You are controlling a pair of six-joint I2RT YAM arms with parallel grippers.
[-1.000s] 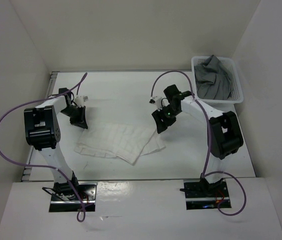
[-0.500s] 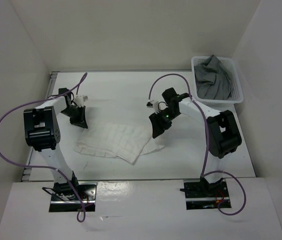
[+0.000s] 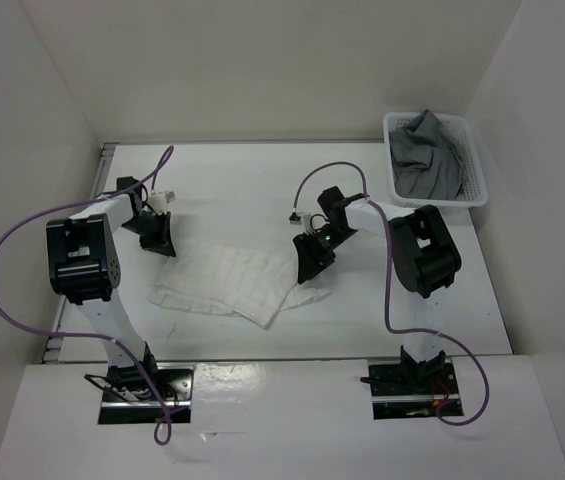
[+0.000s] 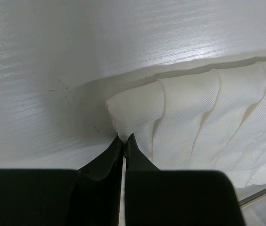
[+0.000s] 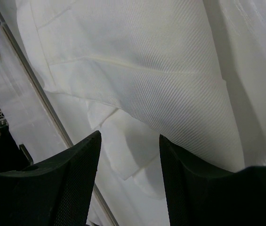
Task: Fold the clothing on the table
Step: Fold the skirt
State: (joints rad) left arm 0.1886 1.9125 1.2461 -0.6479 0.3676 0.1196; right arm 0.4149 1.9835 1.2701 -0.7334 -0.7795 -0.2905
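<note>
I see the thin white pleated fabric skirt (image 3: 232, 280) lying mid flat white tabletop (image 3: 262, 190), light and floppy; left gripper (image 4: 124, 140) pinches its far-left corner, right gripper (image 5: 129, 141) hangs spread above the right corner I'd take

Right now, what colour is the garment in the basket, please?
Grey garment in the white basket; top external view shows it best.

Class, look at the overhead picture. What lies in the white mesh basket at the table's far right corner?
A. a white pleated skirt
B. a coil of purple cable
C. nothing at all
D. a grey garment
D: the overhead view shows a crumpled grey garment filling the basket, while the white pleated skirt lies flat on the table between the two arms.
</note>
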